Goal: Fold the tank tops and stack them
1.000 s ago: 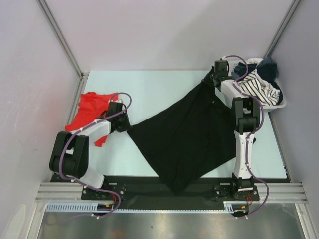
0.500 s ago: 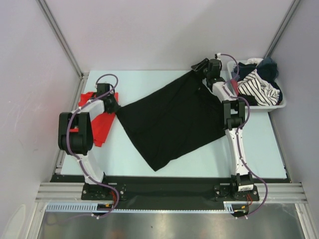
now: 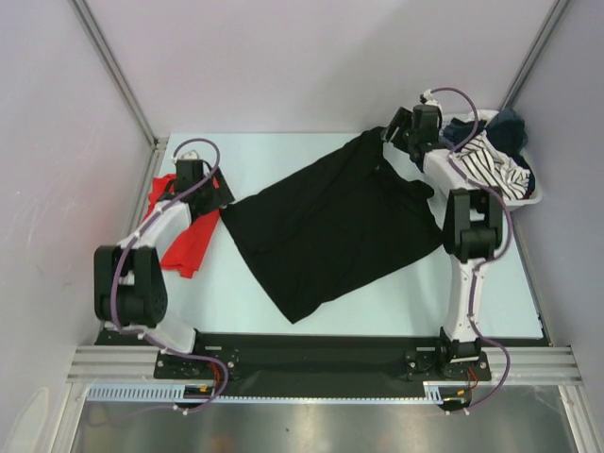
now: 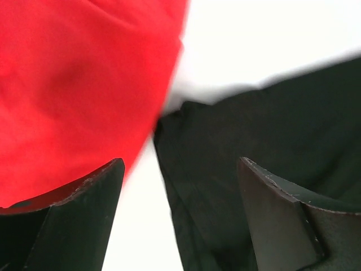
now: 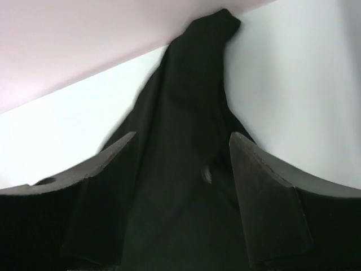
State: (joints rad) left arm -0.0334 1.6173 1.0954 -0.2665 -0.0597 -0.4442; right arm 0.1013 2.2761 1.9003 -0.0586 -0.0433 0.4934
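At the far left of the counter the red top lies fairly flat and already folded. Its right edge is just beside the left end effector, which is spread wide with nothing between its fingers. Directly below it, in the left wrist view, sits the left corner of the black top. That garment is spread fairly flat in the middle of the counter, though creased. Its long axis runs diagonally from a near point at centre up to the far right. At the far right end a narrow strap-like tip runs between the wide-open fingers of the right end effector, which grips nothing either. Each arm therefore hangs over its own end of the black top, but both are moving away from these ends. The basket stands further right.
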